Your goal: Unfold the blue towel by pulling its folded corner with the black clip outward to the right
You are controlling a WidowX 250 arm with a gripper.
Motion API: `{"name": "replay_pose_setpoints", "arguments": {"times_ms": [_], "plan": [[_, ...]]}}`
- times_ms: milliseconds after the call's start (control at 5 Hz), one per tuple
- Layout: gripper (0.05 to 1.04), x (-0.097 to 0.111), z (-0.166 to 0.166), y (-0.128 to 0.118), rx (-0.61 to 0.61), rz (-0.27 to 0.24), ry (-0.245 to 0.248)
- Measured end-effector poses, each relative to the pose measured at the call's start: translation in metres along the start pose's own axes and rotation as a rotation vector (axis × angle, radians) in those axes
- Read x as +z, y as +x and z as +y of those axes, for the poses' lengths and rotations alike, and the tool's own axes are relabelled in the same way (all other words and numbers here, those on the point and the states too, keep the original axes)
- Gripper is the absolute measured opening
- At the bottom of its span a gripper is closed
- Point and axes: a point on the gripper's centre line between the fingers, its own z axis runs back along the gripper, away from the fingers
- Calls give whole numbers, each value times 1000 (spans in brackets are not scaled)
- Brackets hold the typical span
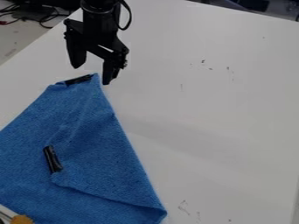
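Hanging at the far left, above a white table (227, 96), with a black gripper (91, 75) pointing down and its 2 fingers spread well apart. Clamped on no part of the blue cloth (90, 127), but seen close to its far corner, with 1 fingertip just right of that corner and the other slightly farther away, to its left. Cannot tell from here whether touching the fabric or hanging above it.

Spread from the far left down to the near left of the table, in the case of the cloth, and running out past the left and near edges of the view. Folded over on itself along the right side, with a broad flap covering much of the lower layer and ending in a lip at the near right. Marked by 2 black strips: 1 strip (78, 79) lying along the far corner, in view between the fingers, and 1 strip (52, 159) standing nearly lengthwise at the left tip of the flap.

At the near left edge, beside the cloth, a small orange-yellow thing (22, 219). Scattered right of the cloth, small dark marks (203, 61). Beyond the table's far left edge, tangled cables (43, 17).
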Motion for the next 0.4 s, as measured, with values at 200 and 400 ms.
{"name": "replay_pose_setpoints", "arguments": {"times_ms": [200,400], "plan": [[1001,-9,-4,-4,0,27,-9],[1001,-18,-2,-30,64,35,-31]]}}
